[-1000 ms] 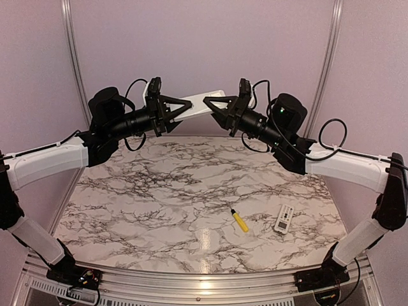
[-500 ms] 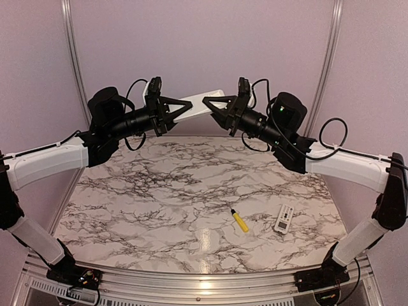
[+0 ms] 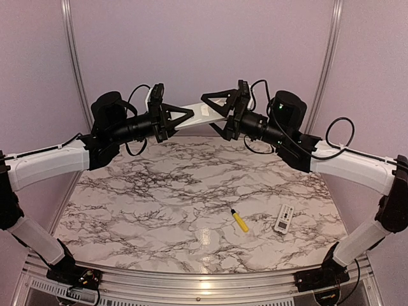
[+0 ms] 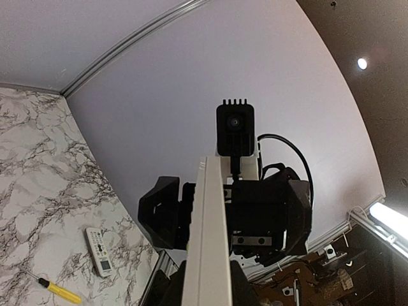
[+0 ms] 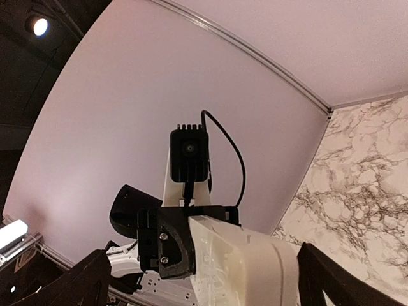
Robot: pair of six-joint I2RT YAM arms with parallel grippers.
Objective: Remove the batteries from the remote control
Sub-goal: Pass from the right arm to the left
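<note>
The remote control (image 3: 201,113), a long white bar, hangs high above the back of the table between both arms. My left gripper (image 3: 190,113) is shut on its left end; in the left wrist view the remote (image 4: 213,242) runs edge-on up from the dark fingers (image 4: 173,290). My right gripper (image 3: 210,111) stands open, with one jaw above and one below the remote's right end. In the right wrist view the remote (image 5: 255,268) fills the gap between the widely spread fingers (image 5: 335,284). The batteries are hidden.
On the marble table (image 3: 159,191), at the front right, lie a yellow-handled screwdriver (image 3: 240,220) and a small white device with buttons (image 3: 284,218). Both also show in the left wrist view: the screwdriver (image 4: 56,289) and the device (image 4: 101,250). Purple walls close in the back and sides.
My right gripper has gone from shut on the remote's right end to wide open around it. The left arm has shifted slightly right with the remote still in its grip.
</note>
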